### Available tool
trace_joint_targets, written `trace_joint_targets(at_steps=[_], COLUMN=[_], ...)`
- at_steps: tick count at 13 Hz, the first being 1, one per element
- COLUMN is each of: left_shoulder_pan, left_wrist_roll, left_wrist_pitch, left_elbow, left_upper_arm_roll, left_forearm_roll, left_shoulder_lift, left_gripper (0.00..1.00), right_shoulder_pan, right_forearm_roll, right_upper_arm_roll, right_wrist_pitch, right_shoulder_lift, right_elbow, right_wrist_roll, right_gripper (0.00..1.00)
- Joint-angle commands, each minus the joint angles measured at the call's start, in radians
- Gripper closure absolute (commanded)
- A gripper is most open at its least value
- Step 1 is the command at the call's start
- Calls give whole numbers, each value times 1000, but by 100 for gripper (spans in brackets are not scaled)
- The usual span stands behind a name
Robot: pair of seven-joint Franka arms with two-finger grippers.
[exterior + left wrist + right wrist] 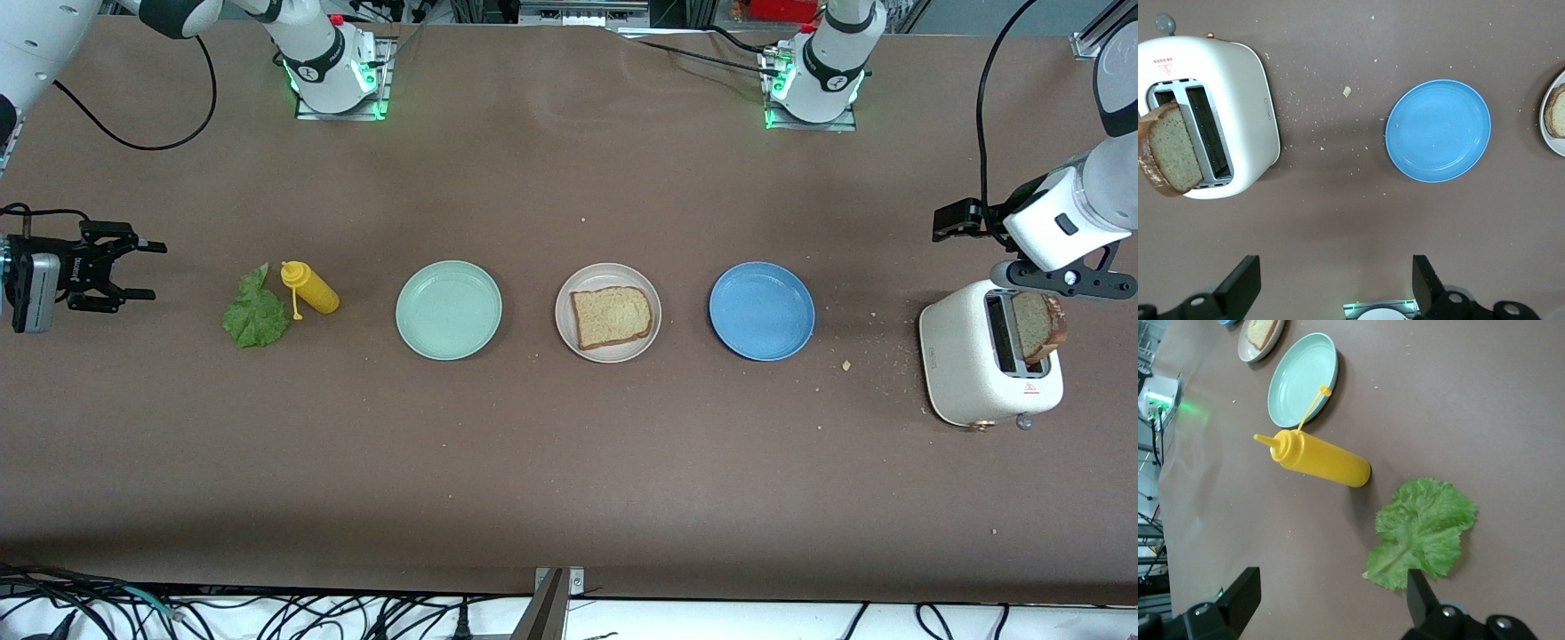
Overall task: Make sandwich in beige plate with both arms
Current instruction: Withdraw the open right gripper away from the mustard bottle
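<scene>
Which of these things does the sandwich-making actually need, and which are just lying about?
Needed:
- beige plate
- bread slice on it
- bread slice in the toaster
- toaster
- lettuce leaf
- left end effector, open above the toaster
- right end effector, open near the lettuce

Lying about:
- mint-green plate
- blue plate
- yellow squeeze bottle

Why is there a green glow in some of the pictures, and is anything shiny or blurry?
Front view: green lamps on the two robot bases glow onto the table; a dark shadow band runs along its near edge. Right wrist view: that green glow smears softly in one corner; the yellow bottle and lettuce leaf look sharp. Left wrist view: the blue plate shows only soft shine.
</scene>
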Motion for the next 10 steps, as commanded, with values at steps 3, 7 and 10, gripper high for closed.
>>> trace_joint_targets(at_steps=[3, 7, 10], left_shoulder_pan=[1, 4, 4], left_wrist_roll=[4, 4, 4], left_wrist_pitch=[-23, -23, -24], left_elbow=[15, 15, 15], left_upper_arm_roll=[1, 2, 1], left_forearm_roll=[-22, -22, -23], left_shoulder_lift=[-6, -6, -6], left_gripper=[0, 0, 0], right_shoulder_pan=[87, 22, -109], right_forearm_roll=[-109, -469, -641], right_upper_arm_roll=[-31, 282, 517], right_wrist_pitch=[-2, 180, 213], right_shoulder_lift=[-40, -298, -373], right_elbow=[58, 60, 62], right_wrist_roll=[269, 734, 981], right_gripper=[2, 2, 2])
